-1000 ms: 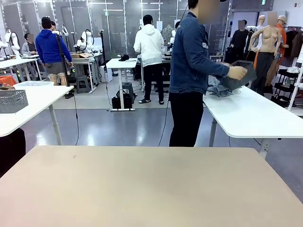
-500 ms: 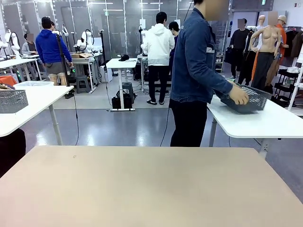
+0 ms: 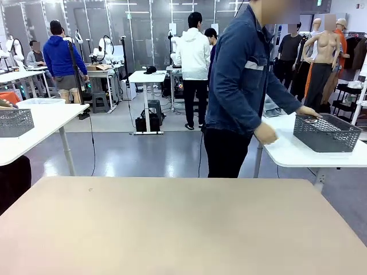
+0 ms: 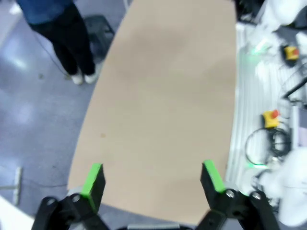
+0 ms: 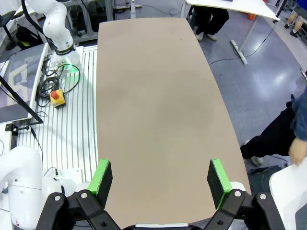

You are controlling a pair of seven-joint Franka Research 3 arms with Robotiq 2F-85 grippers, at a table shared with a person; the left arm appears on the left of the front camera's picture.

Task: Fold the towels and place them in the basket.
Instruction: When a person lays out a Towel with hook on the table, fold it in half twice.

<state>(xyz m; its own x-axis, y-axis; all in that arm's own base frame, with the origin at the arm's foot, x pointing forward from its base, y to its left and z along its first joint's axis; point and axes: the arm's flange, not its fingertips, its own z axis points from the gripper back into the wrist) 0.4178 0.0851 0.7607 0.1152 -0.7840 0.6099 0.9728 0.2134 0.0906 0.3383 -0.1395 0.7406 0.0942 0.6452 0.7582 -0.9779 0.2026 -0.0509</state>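
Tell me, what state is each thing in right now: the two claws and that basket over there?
Left gripper: open, holding nothing, above the beige table.
Right gripper: open, holding nothing, above the same table.
Basket: upright on the white side table, a person's hand at its rim; contents can't be made out.

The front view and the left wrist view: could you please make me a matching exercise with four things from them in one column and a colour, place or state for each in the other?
Things:
1. basket
2. left gripper
3. person's jacket
4. near table

Colour, place or state:
A. beige
B. jaws open
C. dark grey, on the white table
D. blue denim

Pairs: 1-C, 2-B, 3-D, 4-A
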